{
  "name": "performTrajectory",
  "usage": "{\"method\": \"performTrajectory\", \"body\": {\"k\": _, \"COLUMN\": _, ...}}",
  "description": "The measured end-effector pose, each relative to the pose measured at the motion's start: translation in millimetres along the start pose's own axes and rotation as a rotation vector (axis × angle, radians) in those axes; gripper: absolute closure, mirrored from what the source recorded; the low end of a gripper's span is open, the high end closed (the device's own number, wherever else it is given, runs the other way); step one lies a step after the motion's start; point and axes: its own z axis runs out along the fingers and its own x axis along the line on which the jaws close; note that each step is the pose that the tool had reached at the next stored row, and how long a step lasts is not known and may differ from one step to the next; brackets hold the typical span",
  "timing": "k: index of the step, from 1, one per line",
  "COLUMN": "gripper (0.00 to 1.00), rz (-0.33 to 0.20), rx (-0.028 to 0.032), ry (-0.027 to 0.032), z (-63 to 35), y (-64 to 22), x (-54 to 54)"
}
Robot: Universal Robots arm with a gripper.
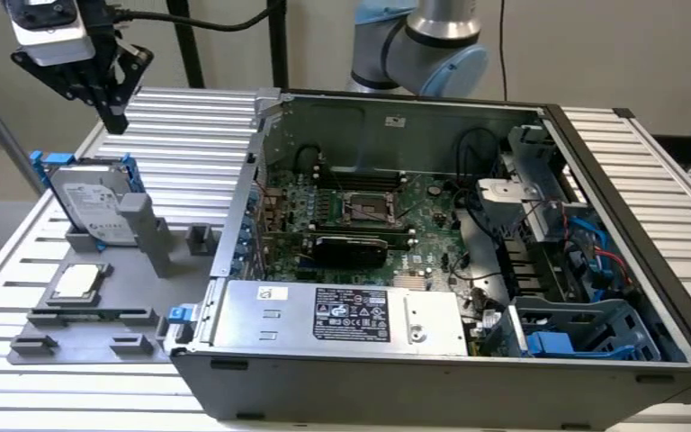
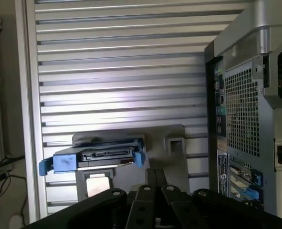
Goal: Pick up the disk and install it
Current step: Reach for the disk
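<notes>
Here, the slatted table (image 1: 190,117) is largely occupied by the open computer case (image 1: 381,126), while open room for moving is afforded above the grey holder (image 1: 94,337) at the exterior view's left. The disk (image 1: 91,205) is stood on edge in that holder, slightly tilted and apart from the case wall. It is judged stiff, dense and shock-sensitive, best gripped across its flat faces near the free upper edge, inside the blue frame. The hand (image 1: 115,117) is poised above it, touching nothing, its fingers seemingly drawn together.
</notes>
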Motion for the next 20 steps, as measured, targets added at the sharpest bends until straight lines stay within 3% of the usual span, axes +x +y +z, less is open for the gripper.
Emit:
{"method": "performTrajectory", "body": {"k": 17, "gripper": 1.0, "rz": 0.0, "rx": 0.0001, "ry": 0.0, "z": 12.6, "y": 0.8, "x": 77.8}}
{"method": "performTrajectory", "body": {"k": 20, "gripper": 1.0, "rz": 0.0, "rx": 0.0002, "ry": 0.0, "z": 13.6, "y": 0.5, "x": 85.5}}
